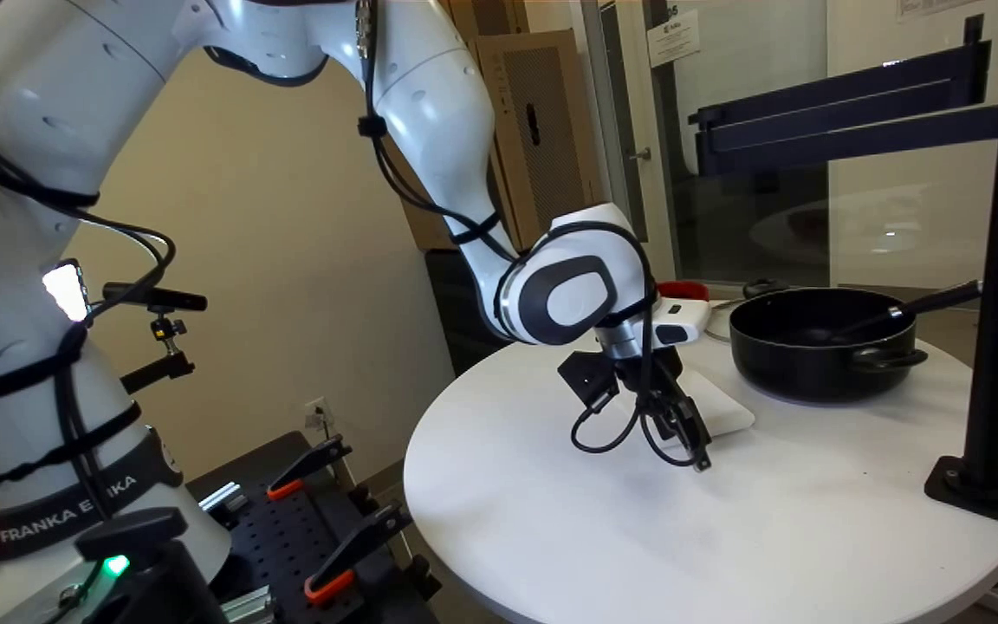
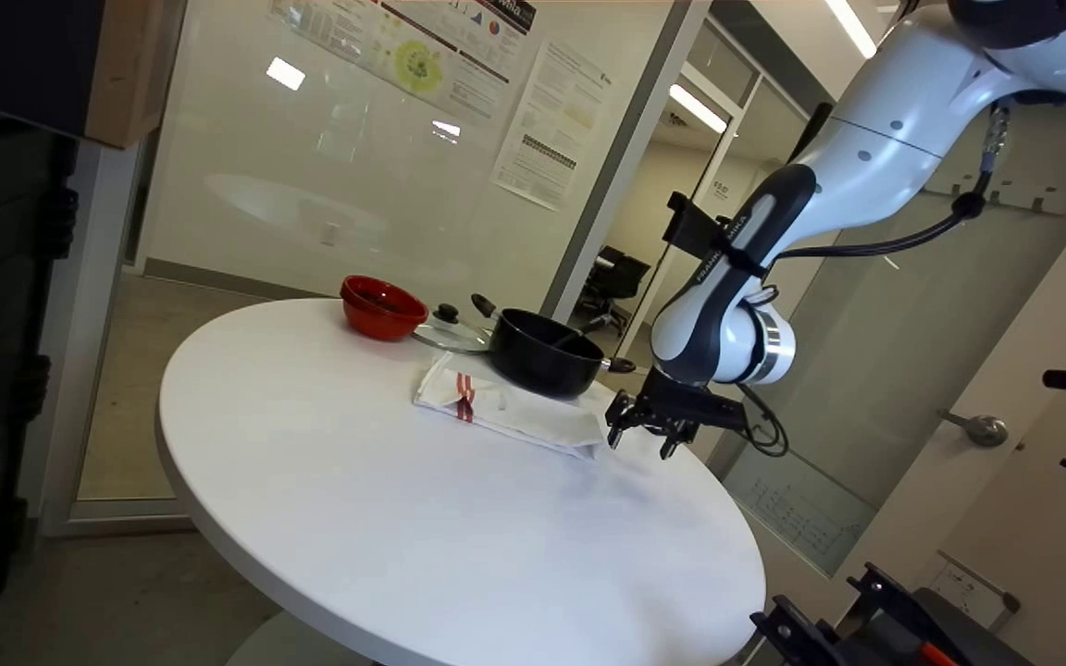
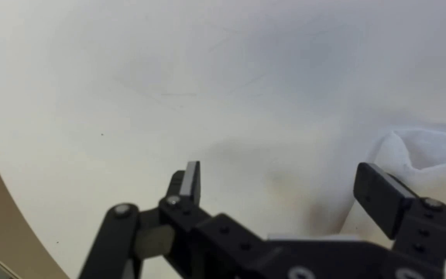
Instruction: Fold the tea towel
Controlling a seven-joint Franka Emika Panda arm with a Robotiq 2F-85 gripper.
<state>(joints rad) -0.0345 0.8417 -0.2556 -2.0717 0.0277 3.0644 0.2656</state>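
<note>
A Fold Seems in Preparation, With Nothing in the Grasp

The largest thing is the round white table (image 2: 357,518), which carries the things of this work. Over it reaches the robot arm (image 2: 875,139), bending downward. On the table stands a black pot (image 2: 538,356), and just beside it, flat on the table top, lies the tea towel (image 2: 522,414); whether towel and pot touch cannot be told. The towel makes a long bundle, which appears to be folded in layers, at least partly.

The gripper (image 3: 280,174) hangs low near one end of this bundle. Its fingers (image 3: 378,201) stand wide apart and hold nothing; between them mostly the table surface is visible. The finger nearer to the cloth overlaps the towel's edge in the wrist view, but if it touches there, this cannot be seen clearly. The red stripes (image 2: 465,398), the smallest detail, lie toward the opposite end.

The step in hand is, by judgement, the approach for a further fold. The next move probably calls for shifting sideways until the cloth's edge comes between the fingers, then going down, closing gently and carrying this end over toward the stripes. Should the fold be counted as finished, only a careful retreat would be needed.
</note>
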